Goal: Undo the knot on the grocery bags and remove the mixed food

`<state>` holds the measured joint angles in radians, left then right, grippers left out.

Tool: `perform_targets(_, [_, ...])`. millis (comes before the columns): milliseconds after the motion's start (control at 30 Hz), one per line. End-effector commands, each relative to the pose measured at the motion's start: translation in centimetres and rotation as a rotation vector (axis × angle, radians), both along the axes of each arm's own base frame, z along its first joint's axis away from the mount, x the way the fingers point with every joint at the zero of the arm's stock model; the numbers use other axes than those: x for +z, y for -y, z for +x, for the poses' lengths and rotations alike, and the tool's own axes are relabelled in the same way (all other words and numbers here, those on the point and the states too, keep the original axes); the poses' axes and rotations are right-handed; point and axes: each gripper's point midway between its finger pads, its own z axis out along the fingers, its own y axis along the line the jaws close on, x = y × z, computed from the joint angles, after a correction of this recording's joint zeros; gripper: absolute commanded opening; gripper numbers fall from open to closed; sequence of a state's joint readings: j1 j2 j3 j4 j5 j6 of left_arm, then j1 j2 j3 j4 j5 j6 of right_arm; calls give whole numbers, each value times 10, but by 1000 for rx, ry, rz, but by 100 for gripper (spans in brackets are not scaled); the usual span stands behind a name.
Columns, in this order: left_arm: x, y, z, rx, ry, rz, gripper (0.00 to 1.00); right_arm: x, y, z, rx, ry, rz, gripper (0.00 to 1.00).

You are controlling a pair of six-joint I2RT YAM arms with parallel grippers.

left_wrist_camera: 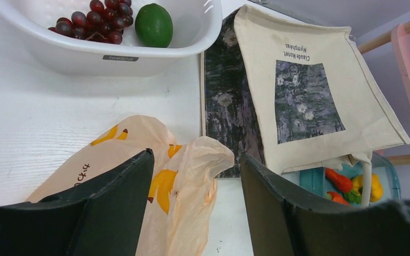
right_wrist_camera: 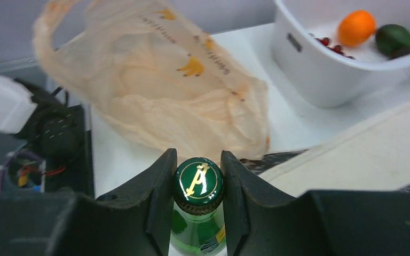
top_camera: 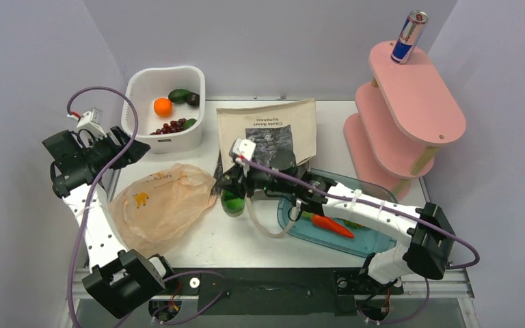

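Right claw: black fingers pressed on either side of the cap of a green glass bottle, pinching it at the neck. The bottle is upright, and its cap is green with a gold mark. Seen from above, it stands just off the right end of the plastic bag, in front of the canvas tote and left of the teal tray; whether its base touches the table cannot be told. Plastic bag: thin, peach-orange, crinkled, slumped flat on the table at the left, yellow print on its upper face. Whether its handles are tied cannot be told. Left claw: fingers spread wide, gripping nothing, raised over the left rear of the table beside the white basket, with a loose fold of the plastic bag showing between the fingers in its wrist view. Canvas tote: cream, with a dark floral print panel and dark side panel, lying flat at the centre rear. Teal tray: at the right front, partly under the right arm, holding one orange carrot and, in the left wrist view, a yellow pepper. White basket: at the left rear, holding an orange, a dark green avocado, red grapes and a lime. Pink three-tier shelf: at the right rear, with a blue and silver can standing on its top tier.
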<state>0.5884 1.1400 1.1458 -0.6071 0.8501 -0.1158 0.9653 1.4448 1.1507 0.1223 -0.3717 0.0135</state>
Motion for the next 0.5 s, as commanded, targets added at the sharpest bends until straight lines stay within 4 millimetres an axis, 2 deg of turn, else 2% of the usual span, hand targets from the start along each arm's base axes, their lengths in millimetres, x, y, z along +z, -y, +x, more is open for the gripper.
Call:
perform_targets(0, [7, 3, 3, -10, 40, 38, 58, 62, -13, -36, 115, 182, 223, 0])
perform_targets(267, [5, 8, 1, -11, 34, 53, 58, 8, -24, -41, 135, 219, 174, 0])
perform_targets(467, [-1, 13, -3, -23, 17, 62, 58, -8, -30, -44, 140, 228, 190, 0])
